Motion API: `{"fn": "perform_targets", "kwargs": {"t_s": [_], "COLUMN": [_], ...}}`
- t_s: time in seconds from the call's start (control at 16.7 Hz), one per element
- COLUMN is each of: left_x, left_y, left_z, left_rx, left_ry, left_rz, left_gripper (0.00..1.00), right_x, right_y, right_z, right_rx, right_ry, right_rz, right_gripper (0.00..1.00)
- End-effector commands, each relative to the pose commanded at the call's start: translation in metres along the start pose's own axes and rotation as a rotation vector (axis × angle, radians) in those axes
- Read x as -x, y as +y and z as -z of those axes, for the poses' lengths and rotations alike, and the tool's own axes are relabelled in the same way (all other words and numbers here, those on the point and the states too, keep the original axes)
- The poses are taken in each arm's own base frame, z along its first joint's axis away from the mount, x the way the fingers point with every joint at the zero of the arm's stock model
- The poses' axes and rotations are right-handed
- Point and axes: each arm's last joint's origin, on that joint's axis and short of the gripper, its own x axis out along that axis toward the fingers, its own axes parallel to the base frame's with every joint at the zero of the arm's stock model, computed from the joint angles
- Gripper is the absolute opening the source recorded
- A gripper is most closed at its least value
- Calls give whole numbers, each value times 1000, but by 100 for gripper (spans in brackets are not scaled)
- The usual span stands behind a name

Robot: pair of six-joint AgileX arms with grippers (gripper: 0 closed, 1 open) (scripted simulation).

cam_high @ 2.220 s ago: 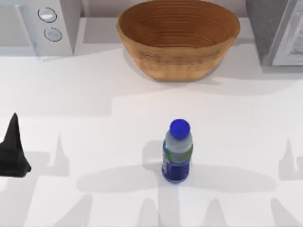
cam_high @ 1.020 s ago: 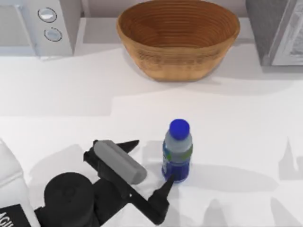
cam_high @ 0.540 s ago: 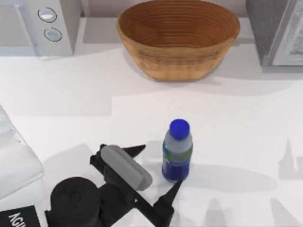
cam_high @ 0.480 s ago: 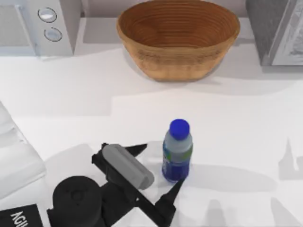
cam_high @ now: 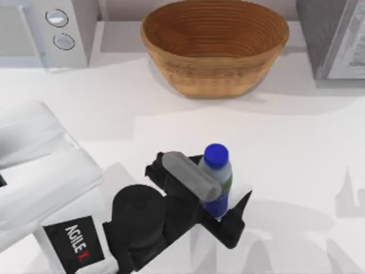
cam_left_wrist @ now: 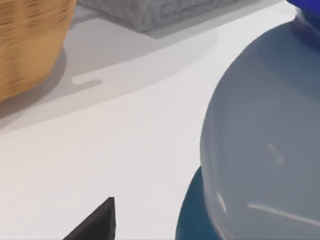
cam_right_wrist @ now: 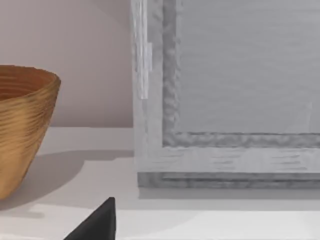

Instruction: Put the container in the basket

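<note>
Around upright container [cam_high: 215, 181]: left pincer [cam_high: 211, 194] apart; basket [cam_high: 214, 45] well behind, bare table [cam_high: 296, 142] between.

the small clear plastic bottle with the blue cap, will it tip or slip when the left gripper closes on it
The small clear plastic bottle with round blue cap stands upright, tall for its footprint, so an off-centre push would probably tip it. Its smooth, glossy wall may slip in a light squeeze. The left gripper straddles it, fingers open on both sides, so an even close should probably hold it.

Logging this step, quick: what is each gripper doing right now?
Left gripper: open, fingers on either side of the upright bottle, not yet closed on it.
Right gripper: its state cannot be told.
</note>
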Motion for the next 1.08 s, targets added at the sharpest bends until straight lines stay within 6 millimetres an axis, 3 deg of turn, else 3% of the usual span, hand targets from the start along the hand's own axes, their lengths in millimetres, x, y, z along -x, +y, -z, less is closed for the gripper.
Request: {"fn": "perform_targets", "kwargs": {"t_s": [0.3,1.08], "left_x": [-4,-4], "left_y": [0,0], "left_z": [0,0], "left_rx": [0,0], "left_ry": [2,2], "left_rz": [0,0], "left_gripper": [100,2], "right_x": [0,0], "right_y": [0,0], "right_z": [0,0], "right_rx": [0,0], "right_ry": [0,0], "right_rz": [0,0], "right_gripper": [100,100]}}
